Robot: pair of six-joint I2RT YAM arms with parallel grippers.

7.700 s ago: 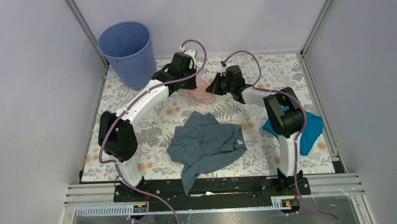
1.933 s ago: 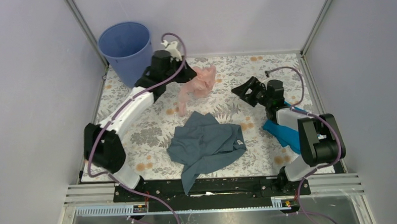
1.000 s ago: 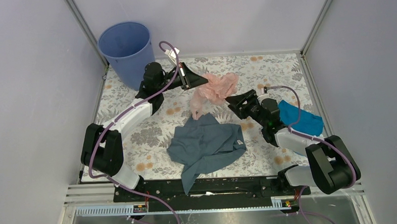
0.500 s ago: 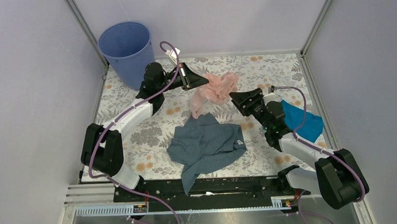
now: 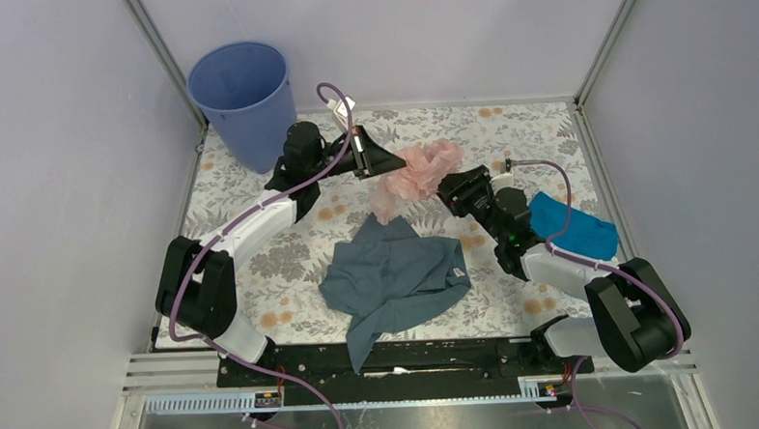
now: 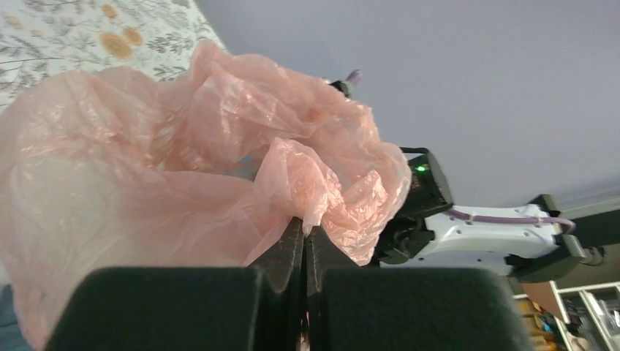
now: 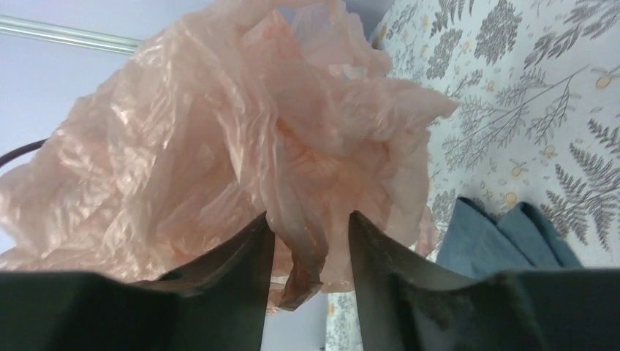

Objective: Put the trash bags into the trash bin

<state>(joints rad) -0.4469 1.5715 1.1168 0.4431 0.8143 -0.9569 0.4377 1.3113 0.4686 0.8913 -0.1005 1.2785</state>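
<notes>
- My left gripper (image 6: 303, 230) is pinched flat on a thin fold of the trash bag (image 5: 420, 171) — bag is up in the air near 12 o'clock of the table, between my two hands
- My right gripper (image 7: 311, 227) is narrowly parted, a strand of film hanging between the fingers, not clamped
- If right closes and we pull apart, film likely tears
- Left pinch looks small — bag could slip on the swing to the trash bin (image 5: 256, 123) at 10 o'clock
- Loose tail hangs toward 6 o'clock near the grey-blue garment (image 5: 393, 272), could snag it or drape over the bin rim
</notes>
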